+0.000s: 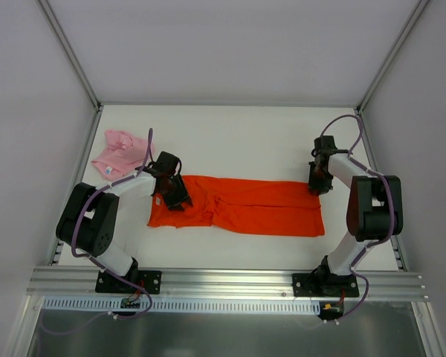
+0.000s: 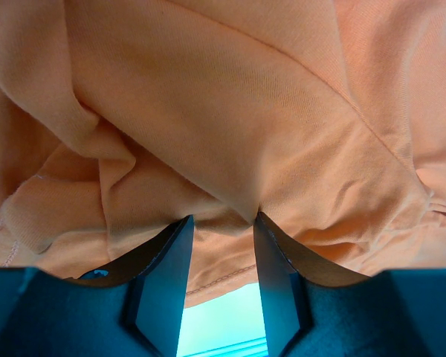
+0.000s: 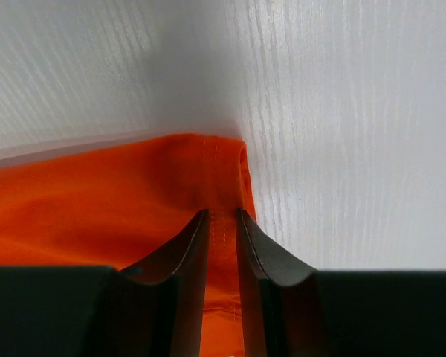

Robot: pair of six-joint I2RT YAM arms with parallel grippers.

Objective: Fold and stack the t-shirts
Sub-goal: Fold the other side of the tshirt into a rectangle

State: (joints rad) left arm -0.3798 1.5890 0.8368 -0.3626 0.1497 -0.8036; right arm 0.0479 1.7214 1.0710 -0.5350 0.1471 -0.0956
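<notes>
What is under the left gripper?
The left gripper sits over bunched folds at one end of the orange-red t-shirt. The table beneath that cloth is covered, so anything else there cannot be seen.

Two shirts on the table
The large shirt lies across the middle; the small shirt sits apart at its ten o'clock
</notes>
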